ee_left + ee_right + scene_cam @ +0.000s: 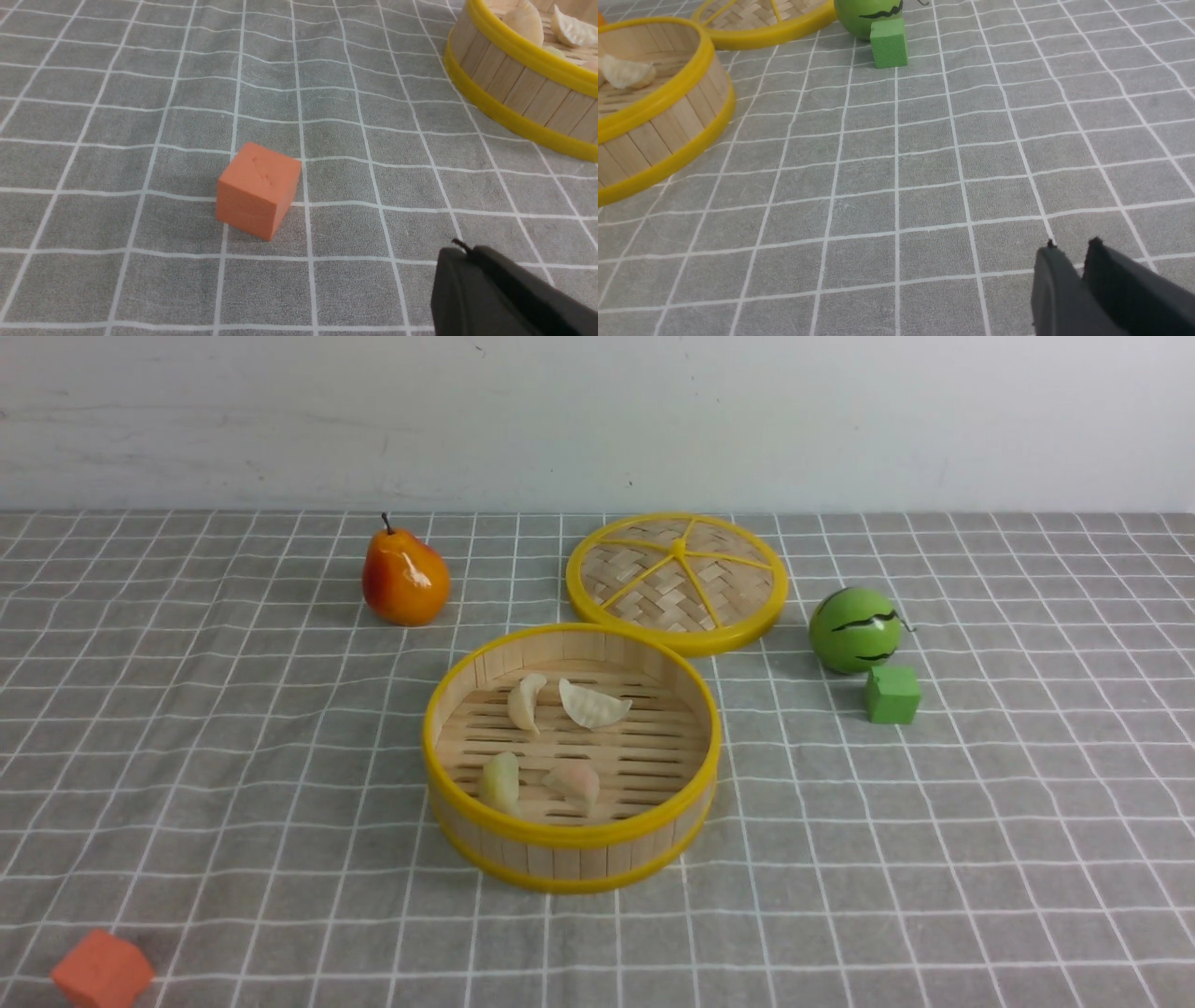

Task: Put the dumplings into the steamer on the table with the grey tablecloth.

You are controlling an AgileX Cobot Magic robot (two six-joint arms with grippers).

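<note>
**Four dumplings in the steamer, both arms back**

While you scan from your left, note the orange foam cube (101,971) near the front corner of the table (980,859), lying on the grey tablecloth with its thin white grid (233,756). In the left wrist view the left arm's dark fingers (460,254) appear pressed together with nothing between them, hanging beside that cube and apart from it. Farther back stands a glossy orange-red toy pear (404,577). At the centre sits the round bamboo steamer with yellow rims (571,835), and on its slatted bottom lie the crescent-shaped dumplings: two cream-white (527,702) at the back, a pale green one and a pale pink one in front. Behind it, touching its rim, lies the flat woven yellow-rimmed lid (678,581). To the right you have a green striped toy melon (855,629) with a green foam cube (892,694) just in front. The right arm's fingers (1071,249) stand a narrow slit apart, holding nothing.
</note>
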